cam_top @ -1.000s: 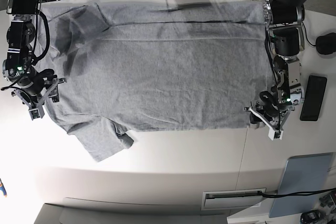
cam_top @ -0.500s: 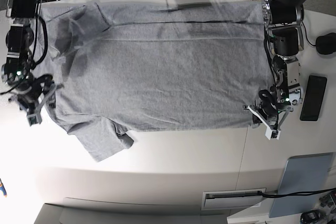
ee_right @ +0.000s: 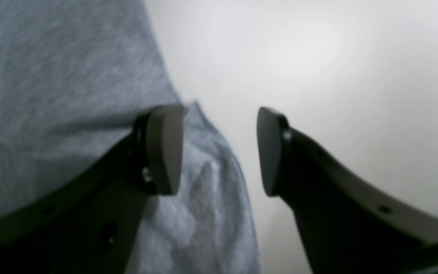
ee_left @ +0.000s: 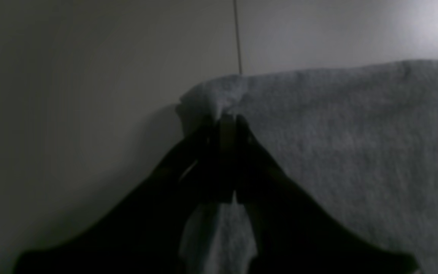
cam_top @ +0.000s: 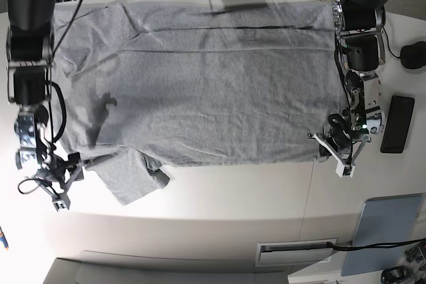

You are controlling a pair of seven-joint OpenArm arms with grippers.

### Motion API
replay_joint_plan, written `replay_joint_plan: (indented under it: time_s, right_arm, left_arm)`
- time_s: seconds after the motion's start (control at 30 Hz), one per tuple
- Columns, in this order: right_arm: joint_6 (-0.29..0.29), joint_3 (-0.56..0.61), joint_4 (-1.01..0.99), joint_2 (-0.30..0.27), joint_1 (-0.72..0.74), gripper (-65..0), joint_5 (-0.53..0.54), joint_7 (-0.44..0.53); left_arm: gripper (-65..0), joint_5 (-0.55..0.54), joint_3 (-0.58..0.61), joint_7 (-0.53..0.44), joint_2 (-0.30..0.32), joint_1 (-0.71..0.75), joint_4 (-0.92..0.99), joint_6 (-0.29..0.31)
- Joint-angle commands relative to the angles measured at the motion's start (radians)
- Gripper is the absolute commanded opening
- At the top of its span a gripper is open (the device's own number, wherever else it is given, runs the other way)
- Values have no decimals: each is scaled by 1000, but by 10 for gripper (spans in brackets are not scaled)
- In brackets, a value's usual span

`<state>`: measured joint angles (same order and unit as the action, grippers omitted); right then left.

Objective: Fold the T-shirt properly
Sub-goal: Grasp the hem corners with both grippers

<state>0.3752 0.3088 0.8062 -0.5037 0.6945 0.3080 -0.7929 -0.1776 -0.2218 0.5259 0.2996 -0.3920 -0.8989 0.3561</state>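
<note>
- The left end effector point(ee_left: 226, 125) has its jaws pressed together on a corner of the T-shirt point(cam_top: 200, 84), with a small bunch of grey cloth standing up just above the tips
- In the base view this left end effector point(cam_top: 333, 147) sits at the shirt's lower corner on that view's right side, at the very edge of the cloth
- The right end effector point(ee_right: 219, 150) stands wide apart and holds nothing; one finger point(ee_right: 164, 148) lies over the edge of the T-shirt point(ee_right: 51, 95) and the other hangs over the bare tabletop point(ee_right: 337, 68)
- In the base view the right end effector point(cam_top: 63, 181) is low on that view's left side, just beside the sleeve that points toward the near edge
- The T-shirt lies spread flat across the far half of the white tabletop point(cam_top: 233, 204), plain grey side up, its long sides running left to right in the base view
- A thin dark line runs across the cloth near its far edge
- A black phone point(cam_top: 397, 124) lies on the tabletop just beyond the left arm, apart from the shirt
- A black mouse point(cam_top: 414, 54) rests farther back on the same side
- A pale-blue pad point(cam_top: 389, 231) lies near the front corner on that side, well apart from the shirt
</note>
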Motion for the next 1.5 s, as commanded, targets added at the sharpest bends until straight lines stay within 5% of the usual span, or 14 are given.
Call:
replay_joint_plan:
  time_s: [0.0,0.17,0.37,0.87,1.47]
  right_arm:
    - [17,8,-34,8,49,-341,2,19]
    - [39,19,-255,91,134,-341,-19,99]
    - [27,19,-369,142,161,-341,-163,175]
    - [25,19,-369,124,250,-341,-167,158]
    - [-7,19,-370,124,140,-341,-197,219]
  left_arm:
    - [-650,-2,0,2,11,-21,-12,1]
    - [-650,-2,0,5,11,-21,-12,1]
    - [-650,-2,0,5,11,-21,-12,0]
    - [-650,-2,0,16,11,-21,-12,1]
    - [-650,-2,0,16,11,-21,-12,1]
